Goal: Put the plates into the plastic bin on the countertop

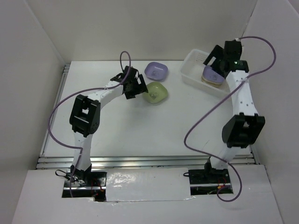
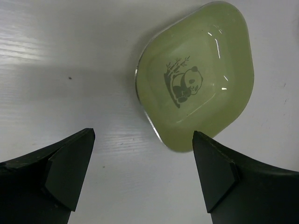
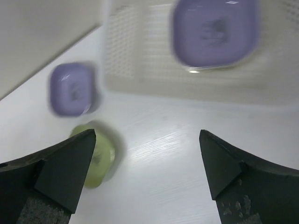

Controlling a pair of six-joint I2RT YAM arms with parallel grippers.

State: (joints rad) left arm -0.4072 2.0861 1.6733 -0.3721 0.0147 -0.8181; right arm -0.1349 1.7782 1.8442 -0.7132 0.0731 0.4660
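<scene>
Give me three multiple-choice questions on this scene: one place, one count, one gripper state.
1. The green plate lies: A inside the plastic bin; B on the countertop; C stacked on another plate.
2. Plates on the countertop outside the plastic bin: A one; B two; C four.
3. The left gripper is: A open, empty; B shut on the green plate; C shut, empty.
Answers: B, the top view shows it alone on bare countertop; B, green plate plus one purple plate; A, its fingers stand wide apart, gripping nothing.
</scene>
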